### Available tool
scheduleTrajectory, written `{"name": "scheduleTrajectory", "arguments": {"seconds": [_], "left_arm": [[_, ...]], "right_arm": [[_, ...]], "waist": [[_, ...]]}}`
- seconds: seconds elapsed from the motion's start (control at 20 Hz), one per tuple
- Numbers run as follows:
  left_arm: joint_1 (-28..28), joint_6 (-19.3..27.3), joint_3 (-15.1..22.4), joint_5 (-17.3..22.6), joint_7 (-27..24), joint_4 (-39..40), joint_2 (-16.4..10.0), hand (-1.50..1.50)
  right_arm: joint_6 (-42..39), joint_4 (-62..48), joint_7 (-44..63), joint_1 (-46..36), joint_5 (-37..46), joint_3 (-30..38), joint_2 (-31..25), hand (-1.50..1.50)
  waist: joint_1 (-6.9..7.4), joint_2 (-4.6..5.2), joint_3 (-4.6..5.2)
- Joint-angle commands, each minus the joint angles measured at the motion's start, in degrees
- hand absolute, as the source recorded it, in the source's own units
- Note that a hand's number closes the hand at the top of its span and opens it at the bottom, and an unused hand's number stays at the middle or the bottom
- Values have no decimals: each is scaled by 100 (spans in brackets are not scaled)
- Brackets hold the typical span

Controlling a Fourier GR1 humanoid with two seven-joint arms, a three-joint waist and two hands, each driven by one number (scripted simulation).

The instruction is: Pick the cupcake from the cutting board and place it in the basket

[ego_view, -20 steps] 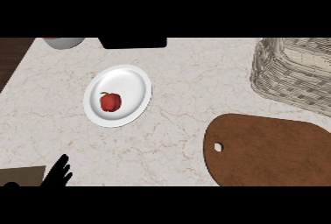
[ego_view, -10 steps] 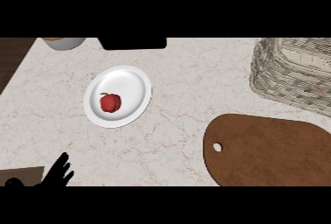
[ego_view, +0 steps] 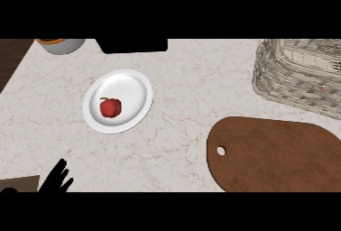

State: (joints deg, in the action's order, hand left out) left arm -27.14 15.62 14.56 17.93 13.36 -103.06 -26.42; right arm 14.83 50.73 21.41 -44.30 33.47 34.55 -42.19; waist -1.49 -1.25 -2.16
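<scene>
The brown wooden cutting board [ego_view: 279, 153] lies at the lower right with nothing on it. The woven wicker basket [ego_view: 293, 81] stands at the upper right; a small red speck shows inside it, and no cupcake is visible anywhere. My left hand [ego_view: 57, 180] rests at the lower left edge, fingers straight and up, holding nothing. My right hand does not show.
A white plate [ego_view: 130, 90] left of centre carries a red bell pepper [ego_view: 110, 107]. A grey bowl [ego_view: 61, 44] with something orange sits at the top left, beside a black object [ego_view: 133, 45]. Dark counter edge runs along the far left.
The view has shifted slightly, so the bowl's orange content shows more. The left hand stays where it was.
</scene>
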Motion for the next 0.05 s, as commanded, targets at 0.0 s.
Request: {"name": "scheduleTrajectory", "arguments": {"seconds": [0.0], "left_arm": [[917,-90,-150,-5,207,856,63,0]], "right_arm": [[-225,182,-146,451,-386,407,-242,-150]], "waist": [[-232,119,221]]}}
